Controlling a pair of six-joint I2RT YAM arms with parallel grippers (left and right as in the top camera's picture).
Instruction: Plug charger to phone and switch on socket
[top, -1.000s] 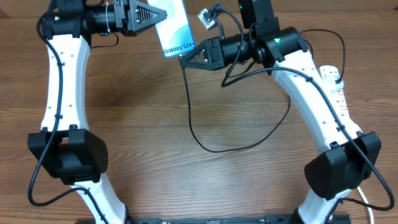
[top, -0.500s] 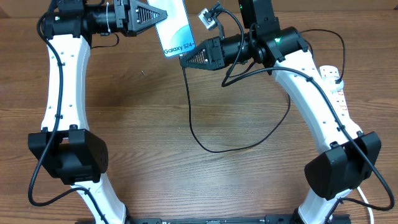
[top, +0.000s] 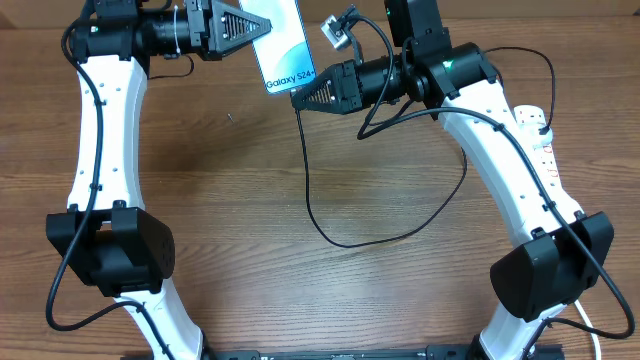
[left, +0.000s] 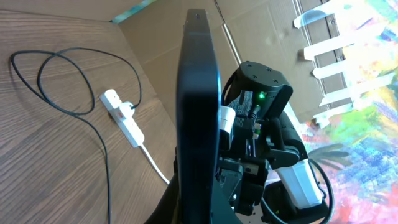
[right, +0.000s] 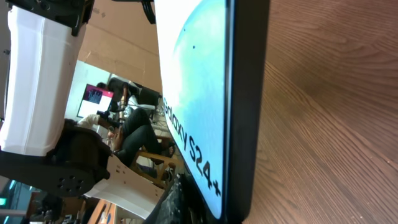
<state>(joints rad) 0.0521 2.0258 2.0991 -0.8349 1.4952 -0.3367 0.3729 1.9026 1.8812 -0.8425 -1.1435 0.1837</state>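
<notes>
Wooden table (top: 250, 210), top centre: left gripper (top: 265, 24) pinching phone (top: 287, 45), held still beside charger (top: 306, 170) tip pinched in right gripper (top: 297, 98); mating imminent.

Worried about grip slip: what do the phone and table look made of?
The phone: glossy, glass-like screen with even sheen; dark smooth frame, metal or plastic, unclear. The table: brown wood grain, matte; possibly laminate.

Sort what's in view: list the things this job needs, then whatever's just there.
Job:
phone, held in the left gripper
charger, its tip end at the right gripper
socket

Just there:
cardboard wall
colourful painting
person in the background
</notes>
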